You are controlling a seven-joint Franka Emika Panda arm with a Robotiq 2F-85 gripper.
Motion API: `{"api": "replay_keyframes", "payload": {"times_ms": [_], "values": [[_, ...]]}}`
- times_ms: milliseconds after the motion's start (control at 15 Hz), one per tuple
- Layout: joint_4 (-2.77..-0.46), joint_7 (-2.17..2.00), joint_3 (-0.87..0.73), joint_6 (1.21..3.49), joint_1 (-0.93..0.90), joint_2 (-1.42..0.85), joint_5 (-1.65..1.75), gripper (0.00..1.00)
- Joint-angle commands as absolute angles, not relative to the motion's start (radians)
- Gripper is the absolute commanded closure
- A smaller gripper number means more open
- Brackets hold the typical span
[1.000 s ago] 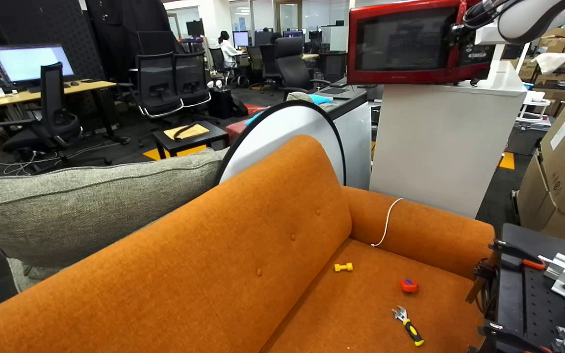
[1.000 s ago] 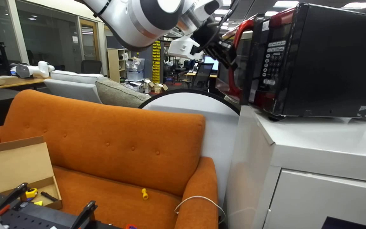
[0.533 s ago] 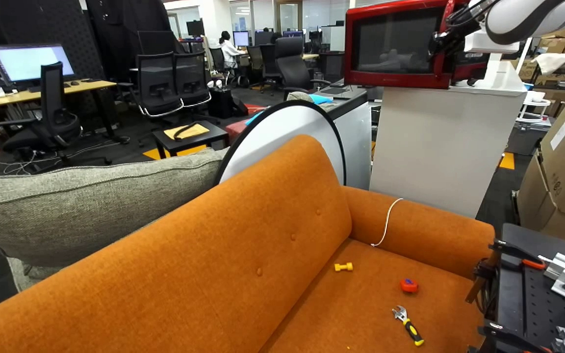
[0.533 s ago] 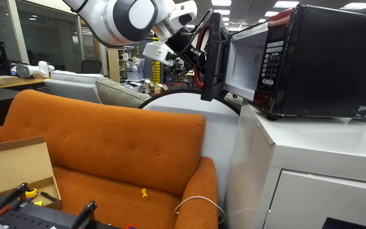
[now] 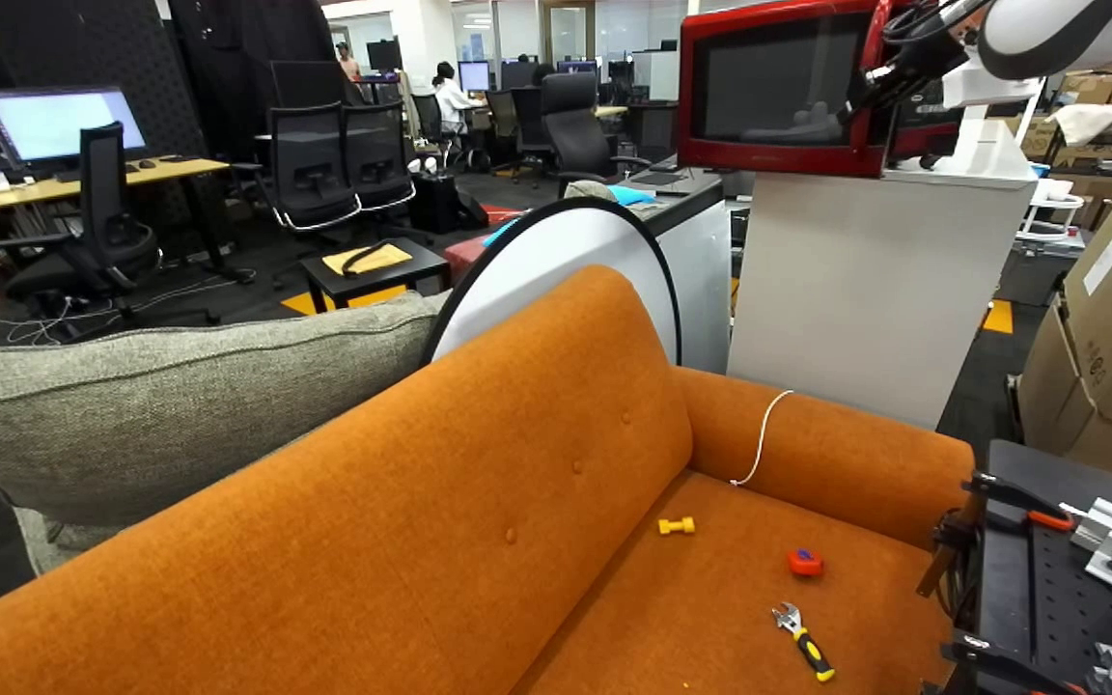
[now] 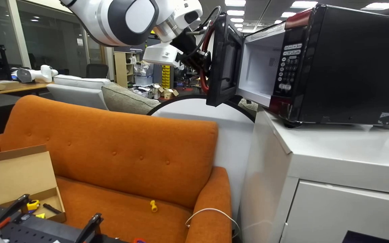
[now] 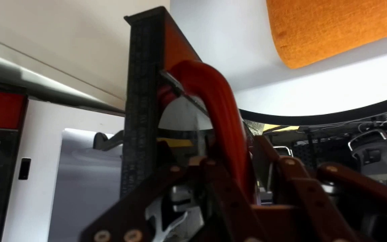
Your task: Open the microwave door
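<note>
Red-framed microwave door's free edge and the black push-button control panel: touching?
Apart. In an exterior view, the red-framed microwave door stands open, the white microwave interior showing plainly between its free edge and the black push-button control panel.

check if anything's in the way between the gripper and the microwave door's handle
Nothing visible is in the way: in the wrist view, the red handle runs between the jaws of the gripper. Whether they press on it, I cannot tell. The microwave door stands open.
</note>
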State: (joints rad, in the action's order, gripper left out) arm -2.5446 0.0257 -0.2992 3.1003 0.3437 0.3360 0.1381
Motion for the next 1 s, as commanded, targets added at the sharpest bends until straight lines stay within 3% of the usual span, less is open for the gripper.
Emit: {"api": "replay_keyframes", "payload": {"times_ms": [0,400,533,600,733,933], "values": [[-2.606,0.161,-0.411,3.086,0.205,0.424,0.121,0.92],[-2.632,0.290,-0.523,3.079,0.103,0.488,0.137,0.92],[-2.632,0.308,-0.536,3.081,0.097,0.489,0.139,0.70],[-2.629,0.311,-0.538,3.081,0.100,0.486,0.140,0.49],[-2.626,0.314,-0.537,3.081,0.101,0.480,0.140,0.42],[-2.624,0.312,-0.531,3.079,0.100,0.473,0.144,0.21]]}}
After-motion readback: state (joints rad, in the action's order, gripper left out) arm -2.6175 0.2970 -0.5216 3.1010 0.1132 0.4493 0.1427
